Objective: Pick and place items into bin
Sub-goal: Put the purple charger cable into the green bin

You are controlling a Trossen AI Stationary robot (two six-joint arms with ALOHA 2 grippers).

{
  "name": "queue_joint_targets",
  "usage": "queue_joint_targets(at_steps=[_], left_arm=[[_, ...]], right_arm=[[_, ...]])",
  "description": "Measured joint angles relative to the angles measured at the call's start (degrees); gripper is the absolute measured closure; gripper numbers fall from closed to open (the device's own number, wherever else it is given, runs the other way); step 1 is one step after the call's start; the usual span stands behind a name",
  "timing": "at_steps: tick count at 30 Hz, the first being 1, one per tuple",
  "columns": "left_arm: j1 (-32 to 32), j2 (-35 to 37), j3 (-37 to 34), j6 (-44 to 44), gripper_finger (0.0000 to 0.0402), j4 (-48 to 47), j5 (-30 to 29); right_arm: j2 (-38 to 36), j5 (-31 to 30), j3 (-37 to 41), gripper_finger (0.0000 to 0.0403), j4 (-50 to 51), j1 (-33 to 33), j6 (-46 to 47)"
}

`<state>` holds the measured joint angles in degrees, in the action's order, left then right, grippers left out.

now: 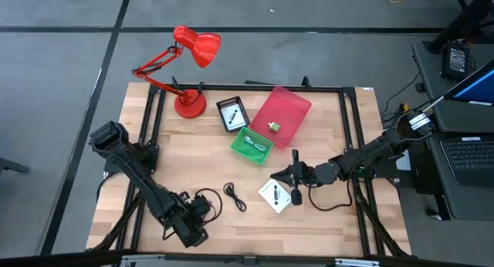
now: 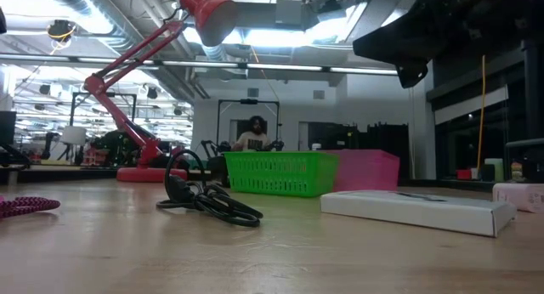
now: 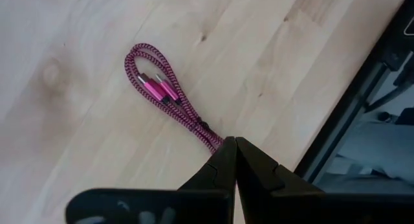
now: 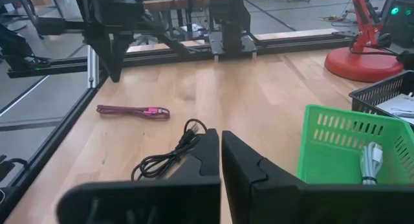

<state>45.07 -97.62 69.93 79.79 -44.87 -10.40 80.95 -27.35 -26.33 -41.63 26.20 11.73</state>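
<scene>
I see the left gripper (image 1: 202, 209) at the lower left of the overhead frame, fingers pressed together on nothing, the maroon cable (image 3: 169, 94) lying loose on the wood just ahead of them. The right gripper (image 1: 287, 174) sits right of centre, also pinched closed and empty, above a white card (image 1: 275, 196). The black cable (image 1: 233, 194) lies between both grippers. The green bin (image 1: 252, 145) holds a pale cable near centre.
</scene>
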Motion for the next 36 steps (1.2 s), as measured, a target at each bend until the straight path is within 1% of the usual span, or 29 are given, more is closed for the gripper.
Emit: queue_joint_targets(at_steps=[8, 15, 21, 25, 30, 36], left_arm=[[-0.30, 0.02, 0.00, 0.69, 0.0399, -1.25, 0.99], [-0.30, 0.04, 0.00, 2.50, 0.0398, -2.12, -0.21], [-0.30, 0.04, 0.00, 6.37, 0.0394, -2.12, -1.47], [-0.30, 0.04, 0.00, 8.32, 0.0373, -2.15, -1.96], [-0.30, 0.04, 0.00, 9.67, 0.0333, -2.18, -2.02], [-0.30, -1.28, -0.13, 9.68, 0.0290, -2.15, -5.02]], right_arm=[[0.00, -0.02, 0.00, 0.0403, 0.44, 0.00, 0.00], [0.00, -0.02, 0.00, 0.0403, 0.44, 0.00, -0.02], [0.00, -0.02, 0.00, 0.0402, 0.83, 0.00, -0.07], [0.00, -0.02, 0.00, 0.0402, 0.83, 0.00, -0.15], [0.00, -0.02, 0.00, 0.0402, 0.83, 0.00, -0.17], [0.00, -0.03, 0.00, 0.0402, 0.83, 0.00, -0.18]])
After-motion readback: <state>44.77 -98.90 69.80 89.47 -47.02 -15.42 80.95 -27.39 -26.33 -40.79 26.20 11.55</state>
